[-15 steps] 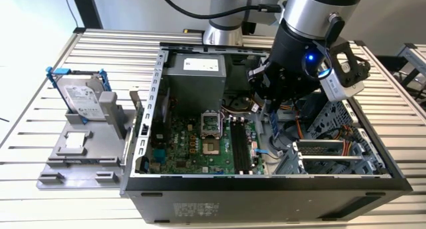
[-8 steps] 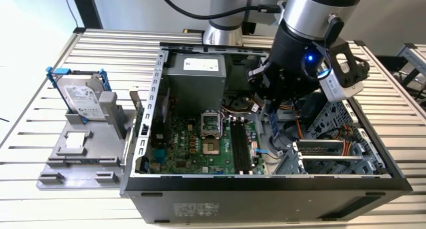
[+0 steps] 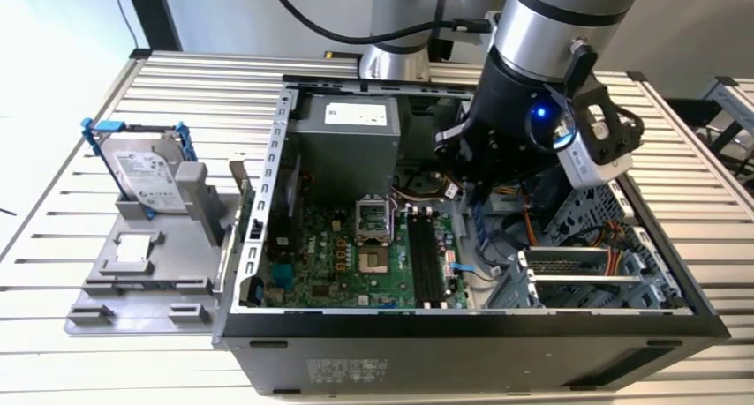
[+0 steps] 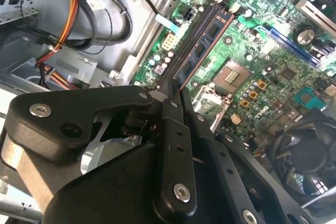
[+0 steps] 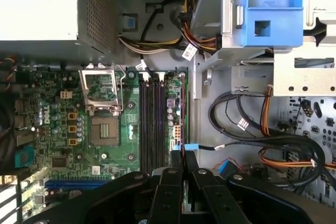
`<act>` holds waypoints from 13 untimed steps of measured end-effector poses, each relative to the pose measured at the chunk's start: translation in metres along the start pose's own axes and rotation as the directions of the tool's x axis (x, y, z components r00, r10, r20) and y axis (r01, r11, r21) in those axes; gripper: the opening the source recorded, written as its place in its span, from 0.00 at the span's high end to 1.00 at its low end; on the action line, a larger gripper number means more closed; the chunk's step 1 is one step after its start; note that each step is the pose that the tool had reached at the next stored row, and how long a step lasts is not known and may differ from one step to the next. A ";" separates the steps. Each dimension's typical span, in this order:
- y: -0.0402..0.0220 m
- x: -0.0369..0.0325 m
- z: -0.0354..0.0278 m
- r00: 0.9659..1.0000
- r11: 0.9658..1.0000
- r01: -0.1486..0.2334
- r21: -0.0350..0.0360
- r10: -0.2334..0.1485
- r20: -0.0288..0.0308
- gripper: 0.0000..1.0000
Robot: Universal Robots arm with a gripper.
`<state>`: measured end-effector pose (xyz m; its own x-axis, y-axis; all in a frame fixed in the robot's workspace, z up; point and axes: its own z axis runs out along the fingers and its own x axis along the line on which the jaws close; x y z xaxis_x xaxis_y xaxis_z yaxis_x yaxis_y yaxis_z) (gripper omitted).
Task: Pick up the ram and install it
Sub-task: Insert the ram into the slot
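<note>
1. Reaches with the arm (image 3: 554, 34) down into the open computer case (image 3: 471, 327), which lies on its side on a slatted table (image 3: 71, 334).
2. Clamps the gripper (image 4: 176, 92) (image 5: 182, 153) on the ram (image 4: 203, 44), with the jaws drawn tight against the thin stick and no gap on either side in both wrist views.
3. Shows the ram in the second wrist view as a long dark strip with a copper-coloured edge. Runs out from the fingertips over the motherboard (image 4: 273, 51), between a white connector (image 4: 169, 40) and the CPU socket (image 4: 231, 75).
4. Hangs just beside the memory slots (image 5: 152, 124) in the first wrist view, on the side away from the socket, with the fingertips close to a small blue tab (image 5: 185, 147) at the board's edge.
5. Cannot tell whether the stick's lower edge touches a slot or is clear of it.
6. Finds, on the exterior view's left and well apart from the gripper, a grey fixture (image 3: 130, 290) outside the case. Carries a hard drive (image 3: 147, 171) standing upright in a blue-handled frame and a small square silver chip (image 3: 136, 243) lying flat just in front of it.
7. Passes near bundles of orange and black cables (image 5: 273, 156) in the drive-bay side of the case, below a blue bracket (image 5: 273, 9).
</note>
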<state>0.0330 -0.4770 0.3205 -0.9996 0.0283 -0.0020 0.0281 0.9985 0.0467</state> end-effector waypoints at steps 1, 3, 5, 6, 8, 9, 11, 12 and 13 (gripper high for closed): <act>0.0000 0.0001 0.0018 1.000 1.000 0.000 0.000 0.000 0.000 1.00; -0.0001 0.0001 0.0054 1.000 1.000 0.000 0.000 0.000 0.000 1.00; -0.0003 0.0002 0.0091 1.000 1.000 0.000 0.000 0.000 0.000 1.00; -0.0004 0.0002 0.0107 1.000 1.000 0.000 0.000 0.000 0.000 1.00; -0.0006 0.0002 0.0144 1.000 1.000 0.000 0.000 0.000 0.000 1.00; -0.0006 0.0002 0.0163 1.000 1.000 0.000 0.000 0.000 0.000 1.00; -0.0008 0.0002 0.0200 1.000 1.000 0.000 0.000 0.000 0.000 1.00; -0.0009 0.0002 0.0219 1.000 1.000 0.000 0.000 0.000 0.000 1.00; -0.0009 0.0002 0.0238 1.000 1.000 0.000 0.000 0.000 0.000 1.00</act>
<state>0.0328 -0.4769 0.2967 -0.9996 0.0284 -0.0020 0.0283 0.9985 0.0467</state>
